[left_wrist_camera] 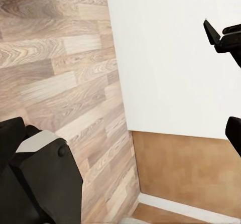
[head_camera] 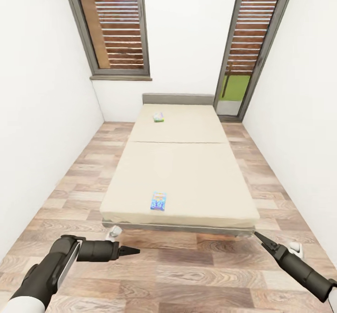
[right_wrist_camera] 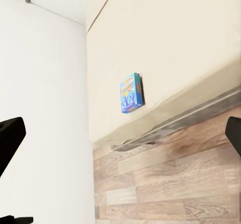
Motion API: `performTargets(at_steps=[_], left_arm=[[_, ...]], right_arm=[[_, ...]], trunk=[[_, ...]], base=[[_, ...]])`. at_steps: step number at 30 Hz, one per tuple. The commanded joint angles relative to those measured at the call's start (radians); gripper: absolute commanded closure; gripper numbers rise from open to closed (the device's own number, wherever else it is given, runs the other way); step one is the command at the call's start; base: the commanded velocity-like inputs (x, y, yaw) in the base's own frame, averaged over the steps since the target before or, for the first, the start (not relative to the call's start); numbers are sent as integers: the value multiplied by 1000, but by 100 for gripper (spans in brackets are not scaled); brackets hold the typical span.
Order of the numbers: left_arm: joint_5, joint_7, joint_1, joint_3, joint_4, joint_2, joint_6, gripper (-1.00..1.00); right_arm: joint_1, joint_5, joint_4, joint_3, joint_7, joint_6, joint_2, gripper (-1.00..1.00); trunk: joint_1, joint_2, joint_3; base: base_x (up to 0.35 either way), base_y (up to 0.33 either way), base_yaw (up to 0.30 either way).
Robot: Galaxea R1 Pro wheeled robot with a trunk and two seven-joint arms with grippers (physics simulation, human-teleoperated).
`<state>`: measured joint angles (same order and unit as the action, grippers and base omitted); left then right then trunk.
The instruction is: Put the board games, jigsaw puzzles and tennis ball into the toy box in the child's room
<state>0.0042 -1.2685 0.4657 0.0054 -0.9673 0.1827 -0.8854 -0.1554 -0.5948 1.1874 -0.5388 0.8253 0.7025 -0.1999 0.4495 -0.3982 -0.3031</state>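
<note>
Near board game: a small blue printed box [head_camera: 158, 200] lying flat on the bed [head_camera: 187, 172], close to the foot edge and roughly centred across it; the right wrist view shows it too [right_wrist_camera: 131, 93], just in from the mattress edge.
Far board game: a second, green-and-pale box [head_camera: 159, 117] lying near the head of the bed, left of centre, well apart from the first.
Handling: both look like thin, stiff card boxes, probably light; the printed faces may be slick, so I would take the near one across its short width by the two long edges rather than by the flat faces.
Surface: the mattress looks soft, so pressing down to get a finger under an edge may sink the box rather than lift it.
Left tool: [head_camera: 132, 251] held low over the plank floor [head_camera: 187, 275], its fingers look set wide apart in its wrist view, nothing between them.
Right tool: [head_camera: 259, 236] level with the bed's foot corner, empty; its wrist view shows the two fingertips set wide apart.
In the way: nothing lies between the tools and the near box; the far box sits deep on the bed, with white walls close on both sides, so reach looks like the limit there.
</note>
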Motion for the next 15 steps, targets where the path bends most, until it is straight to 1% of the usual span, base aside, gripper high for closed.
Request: performTargets(at_steps=[1,7,15], left_arm=[[0,-3,0,1,-1,0,-10,-100],[0,-5,0,3,-2,2,-10,-100],[-1,-6,0,4,-1,4,-10,-100]], right_arm=[[-1,-3,0,-1,1,3,0,-100],[-1,-1,2,3,2,-19,1,-100],[-1,0,12,8,-2,-27,1,-100]], trunk=[[1,-2,-2],[1,-2,-6],[1,-2,-10]], base=[[0,0,-261],[0,0,-260],[0,0,-260]])
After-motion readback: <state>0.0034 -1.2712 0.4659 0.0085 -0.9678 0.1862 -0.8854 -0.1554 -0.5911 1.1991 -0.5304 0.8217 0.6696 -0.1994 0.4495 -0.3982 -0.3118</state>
